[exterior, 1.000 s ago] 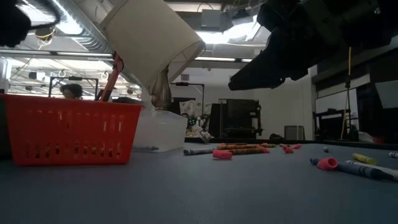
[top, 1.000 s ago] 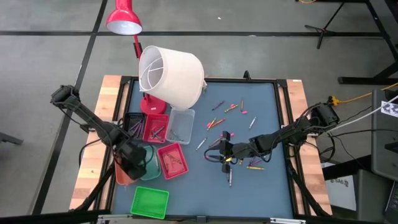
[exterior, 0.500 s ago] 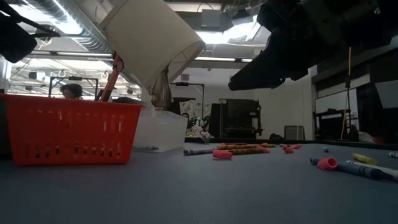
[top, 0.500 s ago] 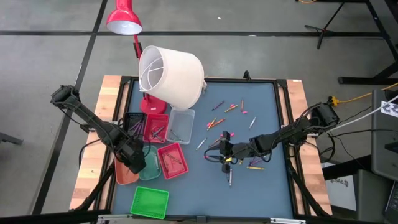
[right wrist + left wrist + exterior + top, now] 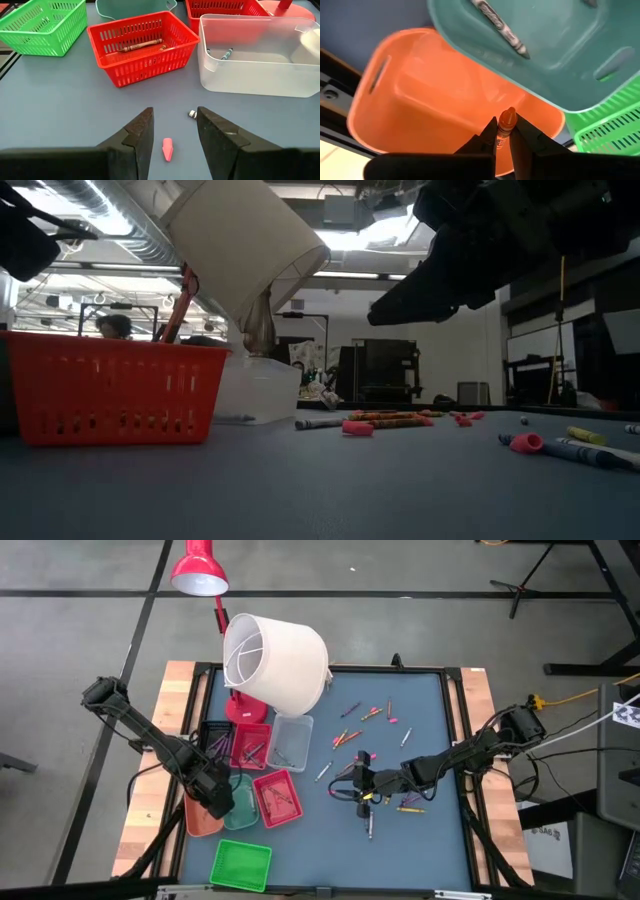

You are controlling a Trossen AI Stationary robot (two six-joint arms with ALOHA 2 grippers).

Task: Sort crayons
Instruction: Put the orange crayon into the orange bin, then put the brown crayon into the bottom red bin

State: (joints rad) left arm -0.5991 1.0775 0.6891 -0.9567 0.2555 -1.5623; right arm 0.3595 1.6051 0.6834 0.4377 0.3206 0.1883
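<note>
My left gripper point(image 5: 503, 136) hangs over the orange tray point(image 5: 440, 110) at the table's near left, shut on an orange crayon point(image 5: 506, 121). In the high view this gripper point(image 5: 213, 798) stands between the orange tray point(image 5: 197, 821) and the teal tray point(image 5: 241, 812). A grey crayon point(image 5: 500, 22) lies in the teal tray. My right gripper point(image 5: 175, 131) hovers open over the table's middle point(image 5: 362, 786), with a pink stub point(image 5: 167, 149) on the mat between its fingers. Loose crayons point(image 5: 365, 715) lie scattered on the mat beyond it. My left gripper pinches the orange crayon between its two fingertips, with the crayon's pointed end point(image 5: 508, 114) sticking out past them. The crayon lies along the fingers, which point steeply down. It hangs clear above the floor of the orange tray.
A red basket point(image 5: 142, 47) holds brown crayons and a clear bin point(image 5: 260, 55) holds blue ones. A green basket point(image 5: 241, 865) stands at the near left. More trays point(image 5: 250, 745) sit under a tipped white lampshade point(image 5: 275, 660). Crayons point(image 5: 405, 805) lie near my right gripper.
My left gripper has tipped more steeply downward over the orange tray, still shut on the orange crayon, and is still moving slowly.
</note>
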